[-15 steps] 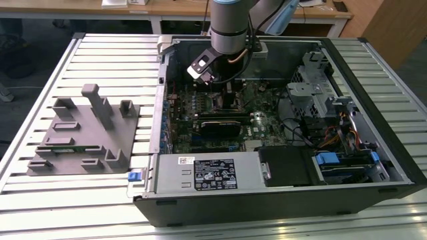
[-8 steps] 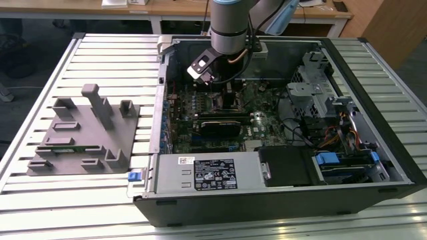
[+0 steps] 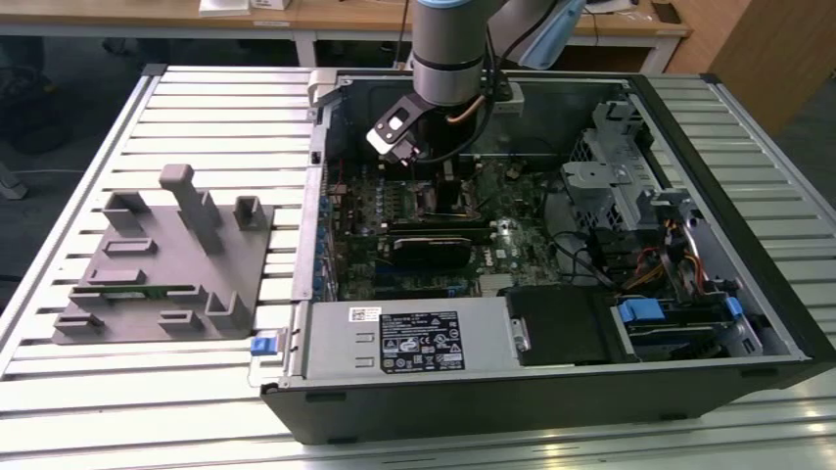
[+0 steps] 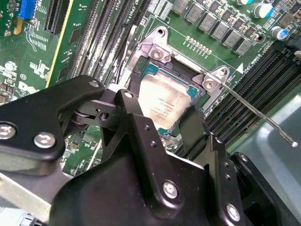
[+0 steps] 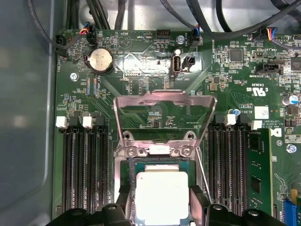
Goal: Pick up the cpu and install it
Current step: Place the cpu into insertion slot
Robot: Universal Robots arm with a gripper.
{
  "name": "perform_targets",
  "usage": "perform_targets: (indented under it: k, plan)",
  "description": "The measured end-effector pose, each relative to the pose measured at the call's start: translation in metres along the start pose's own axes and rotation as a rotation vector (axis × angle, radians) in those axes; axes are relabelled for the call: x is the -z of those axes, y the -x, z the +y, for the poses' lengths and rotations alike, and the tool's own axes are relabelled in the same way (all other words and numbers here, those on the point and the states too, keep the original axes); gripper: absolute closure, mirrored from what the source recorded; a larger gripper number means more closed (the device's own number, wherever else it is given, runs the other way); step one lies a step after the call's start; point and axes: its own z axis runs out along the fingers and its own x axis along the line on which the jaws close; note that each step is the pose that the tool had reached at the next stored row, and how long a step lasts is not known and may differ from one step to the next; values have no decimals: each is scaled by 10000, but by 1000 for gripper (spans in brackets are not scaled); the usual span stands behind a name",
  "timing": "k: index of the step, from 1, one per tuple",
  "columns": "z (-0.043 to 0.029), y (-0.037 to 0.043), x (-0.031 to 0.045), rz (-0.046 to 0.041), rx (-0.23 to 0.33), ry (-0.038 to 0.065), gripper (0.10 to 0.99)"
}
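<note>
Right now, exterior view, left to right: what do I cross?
grey tray → green motherboard → metal drive cage → computer case's right wall. The arm overlaps the motherboard, so it is left out of the order.

The arm (image 3: 448, 49) holds its wrist pointing vertically downward. The gripper (image 4: 163, 113) is open above the cpu (image 4: 162, 96).

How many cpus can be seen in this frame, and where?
1. The cpu sits in the open socket on the motherboard, directly beneath the gripper, in both wrist views. Others could be hidden behind the arm.
</note>
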Motion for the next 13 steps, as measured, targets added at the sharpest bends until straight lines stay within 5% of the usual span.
perform_targets:
  k: [5,13]
  plan:
    - [0,-15,-2,60,-2,-1,482]
    - [0,-12,-1,31,-5,-2,482]
